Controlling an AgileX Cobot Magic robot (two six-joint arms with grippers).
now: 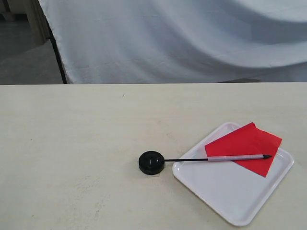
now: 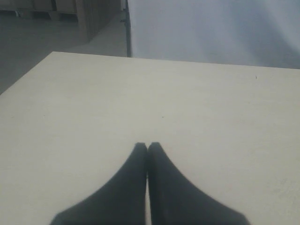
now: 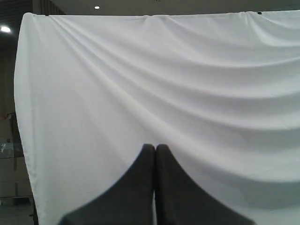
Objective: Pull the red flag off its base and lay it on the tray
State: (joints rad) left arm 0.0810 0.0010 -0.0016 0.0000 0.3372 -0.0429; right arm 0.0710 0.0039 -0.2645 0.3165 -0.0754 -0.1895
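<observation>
The red flag (image 1: 247,143) lies flat on the white tray (image 1: 230,194) at the right of the exterior view. Its thin black pole runs left off the tray's rim, its end close to the black round base (image 1: 151,162), which sits on the table just left of the tray. Neither arm shows in the exterior view. My left gripper (image 2: 148,146) is shut with nothing in it, above bare table. My right gripper (image 3: 155,147) is shut on nothing and faces the white cloth backdrop. Flag, base and tray are out of both wrist views.
A white cloth backdrop (image 1: 182,38) hangs behind the table's far edge (image 1: 144,84). A dark stand leg (image 1: 58,57) is at the back left. The beige table top (image 1: 72,143) stretches left of the base.
</observation>
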